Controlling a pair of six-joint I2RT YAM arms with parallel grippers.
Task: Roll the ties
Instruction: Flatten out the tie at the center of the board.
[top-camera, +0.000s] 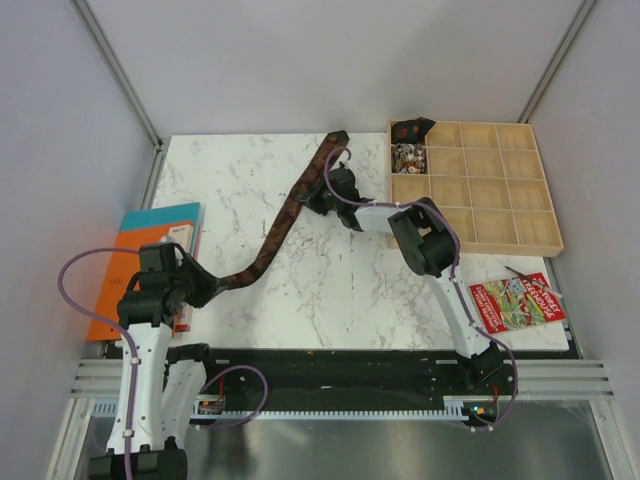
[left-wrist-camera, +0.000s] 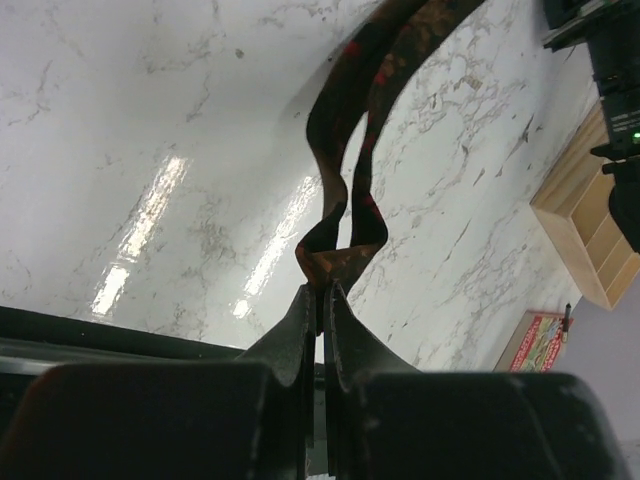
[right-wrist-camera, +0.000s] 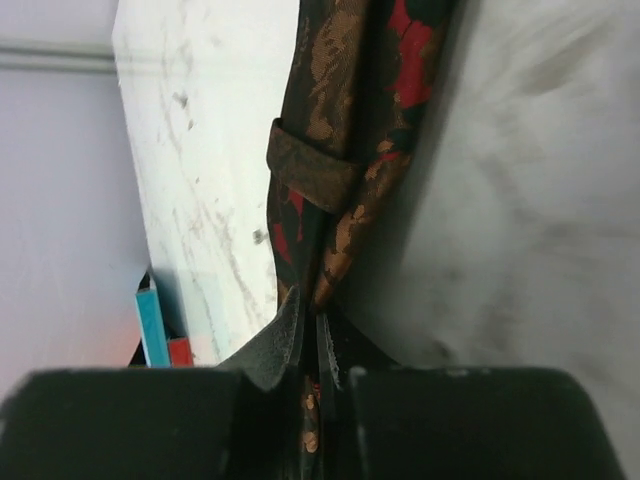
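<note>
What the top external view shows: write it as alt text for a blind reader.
A dark brown patterned tie runs diagonally across a white marble table: the left gripper pinches its near end, the right gripper grips it nearer the far end. A wooden compartment tray sits at far right.

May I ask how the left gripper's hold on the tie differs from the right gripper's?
The left gripper pinches the tie at its near end; the right gripper pinches it farther along, short of the pointed tip. The fabric buckles at the left gripper; a sewn loop crosses it by the right gripper. Both are shut on it.
</note>
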